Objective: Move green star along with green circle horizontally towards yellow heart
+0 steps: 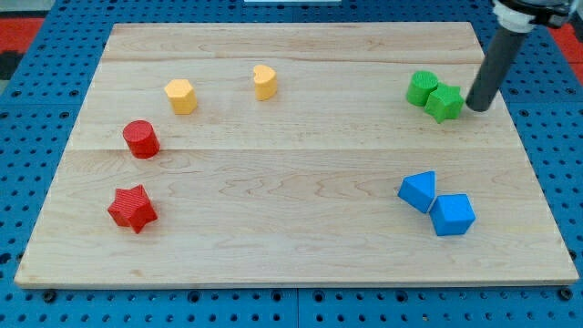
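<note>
The green star (444,103) and the green circle (422,87) sit touching each other near the view's upper right of the wooden board (291,210). The yellow heart (264,81) stands far to their left, near the view's top centre. My tip (477,107) rests on the board just to the right of the green star, close to it or touching it; I cannot tell which.
A yellow hexagon (181,96) lies left of the heart. A red circle (141,138) and a red star (133,209) are at the view's left. Two blue blocks (418,190) (452,215) sit touching at the lower right.
</note>
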You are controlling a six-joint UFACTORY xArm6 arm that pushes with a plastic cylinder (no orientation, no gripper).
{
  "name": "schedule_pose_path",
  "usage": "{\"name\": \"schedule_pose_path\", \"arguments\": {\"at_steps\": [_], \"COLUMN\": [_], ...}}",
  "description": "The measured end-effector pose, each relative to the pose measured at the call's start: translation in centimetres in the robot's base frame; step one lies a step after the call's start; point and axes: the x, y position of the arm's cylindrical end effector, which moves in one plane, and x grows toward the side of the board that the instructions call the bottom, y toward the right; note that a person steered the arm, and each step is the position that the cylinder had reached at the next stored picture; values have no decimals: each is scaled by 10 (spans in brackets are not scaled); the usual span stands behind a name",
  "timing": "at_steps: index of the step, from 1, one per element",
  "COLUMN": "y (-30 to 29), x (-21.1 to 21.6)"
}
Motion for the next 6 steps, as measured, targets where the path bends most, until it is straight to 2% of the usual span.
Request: {"name": "schedule_pose_path", "arguments": {"at_steps": [1,3,5,6], "y": [-48,-45,-46,-67], "x": [0,-15,-60,-66]}}
